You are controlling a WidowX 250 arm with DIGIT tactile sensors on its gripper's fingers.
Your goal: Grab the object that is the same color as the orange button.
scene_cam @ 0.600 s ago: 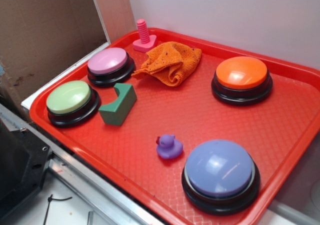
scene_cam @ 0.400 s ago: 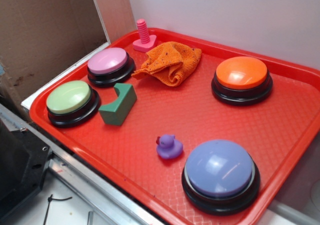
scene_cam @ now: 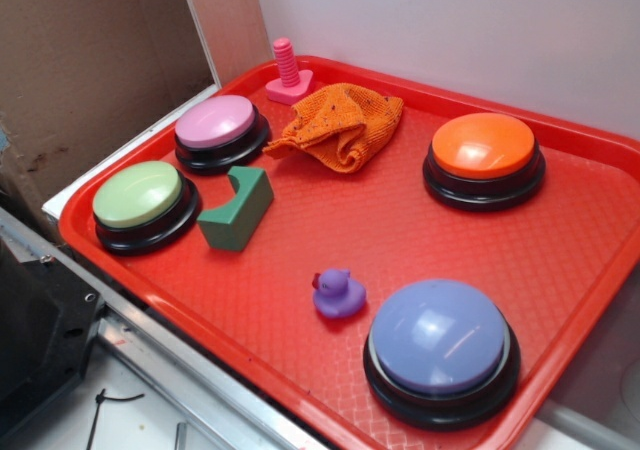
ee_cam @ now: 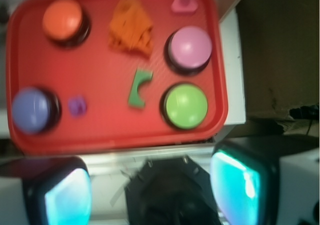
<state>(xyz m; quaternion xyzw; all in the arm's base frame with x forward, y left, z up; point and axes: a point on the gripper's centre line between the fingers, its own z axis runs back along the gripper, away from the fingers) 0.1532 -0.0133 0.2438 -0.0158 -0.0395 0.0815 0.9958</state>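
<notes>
The orange knitted cloth (scene_cam: 340, 123) lies crumpled at the back of the red tray (scene_cam: 300, 250), between the pink button and the orange button (scene_cam: 484, 150). From the wrist view the cloth (ee_cam: 131, 25) and the orange button (ee_cam: 62, 18) show far below. My gripper (ee_cam: 152, 187) hangs high above the tray's near edge, off the tray, with its two cyan pads (ee_cam: 239, 180) wide apart and nothing between them. The exterior view holds no gripper.
On the tray also stand a pink button (scene_cam: 216, 127), a green button (scene_cam: 140, 199), a purple-blue button (scene_cam: 440, 342), a green block (scene_cam: 236, 208), a purple duck (scene_cam: 338, 294) and a pink screw (scene_cam: 288, 73). Cardboard wall (scene_cam: 90, 60) on the left.
</notes>
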